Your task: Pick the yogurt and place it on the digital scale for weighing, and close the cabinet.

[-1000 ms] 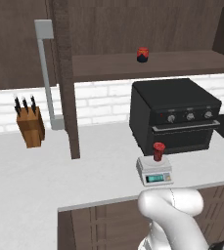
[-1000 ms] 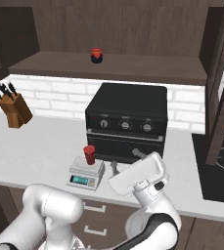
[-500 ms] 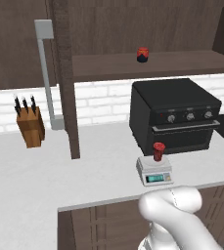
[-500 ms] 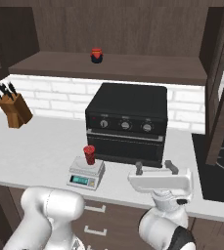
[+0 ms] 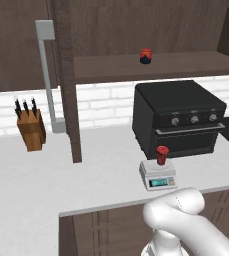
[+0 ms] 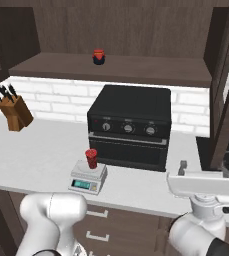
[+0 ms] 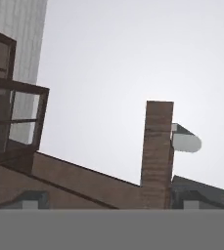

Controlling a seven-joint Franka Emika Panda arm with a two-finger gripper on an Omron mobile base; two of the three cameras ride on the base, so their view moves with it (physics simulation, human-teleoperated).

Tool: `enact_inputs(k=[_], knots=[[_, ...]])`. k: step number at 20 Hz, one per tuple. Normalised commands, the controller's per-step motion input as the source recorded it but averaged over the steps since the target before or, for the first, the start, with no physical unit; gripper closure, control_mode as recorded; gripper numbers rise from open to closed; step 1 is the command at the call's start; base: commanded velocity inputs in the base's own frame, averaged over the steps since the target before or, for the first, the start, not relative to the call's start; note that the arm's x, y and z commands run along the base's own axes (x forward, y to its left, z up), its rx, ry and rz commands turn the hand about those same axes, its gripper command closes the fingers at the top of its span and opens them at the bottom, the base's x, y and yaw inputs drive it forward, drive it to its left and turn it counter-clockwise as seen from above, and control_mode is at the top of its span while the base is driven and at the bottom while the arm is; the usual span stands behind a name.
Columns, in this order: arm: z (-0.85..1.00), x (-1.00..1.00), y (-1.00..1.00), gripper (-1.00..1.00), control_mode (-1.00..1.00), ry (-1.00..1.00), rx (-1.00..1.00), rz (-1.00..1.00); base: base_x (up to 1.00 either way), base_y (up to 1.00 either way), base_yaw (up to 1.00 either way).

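yogurt [image 6: 91,158] sits on scale [image 6: 88,178], centre | gripper [image 6: 202,171] now swung to lower right, jaws wide, empty | weighing done; cabinet door [image 5: 68,85] open, next

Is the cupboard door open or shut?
Open. The cabinet door sticks out edge-on over the counter, handle facing sideways, and the shelf with the jar is uncovered.

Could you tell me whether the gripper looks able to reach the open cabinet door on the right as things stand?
Probably yes. The gripper stands open and empty, raised over the counter's front edge, just below the cabinet door that swings out on the right. Nothing lies between them; the yogurt already sits on the scale, well to the left.
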Motion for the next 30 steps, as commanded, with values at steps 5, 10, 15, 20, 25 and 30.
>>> enact_inputs(k=[5,10,15,20,25,30], knots=[[-0.18,0.05,-0.56,-1.00,-1.00,0.14,0.01,0.00,0.00,0.00,0.00],[0.00,0.21,-0.68,-1.00,-1.00,0.29,0.03,0.00,0.00,0.00,0.00],[0.02,0.37,-0.61,-1.00,-1.00,0.32,0.03,0.00,0.00,0.00,0.00],[0.49,0.47,-0.11,-1.00,-1.00,0.20,0.00,0.00,0.00,0.00,0.00],[0.73,0.51,0.12,-1.00,-1.00,0.04,-0.03,0.00,0.00,0.00,0.00],[0.92,0.47,0.66,-1.00,-1.00,0.02,-0.21,0.00,0.00,0.00,0.00]])
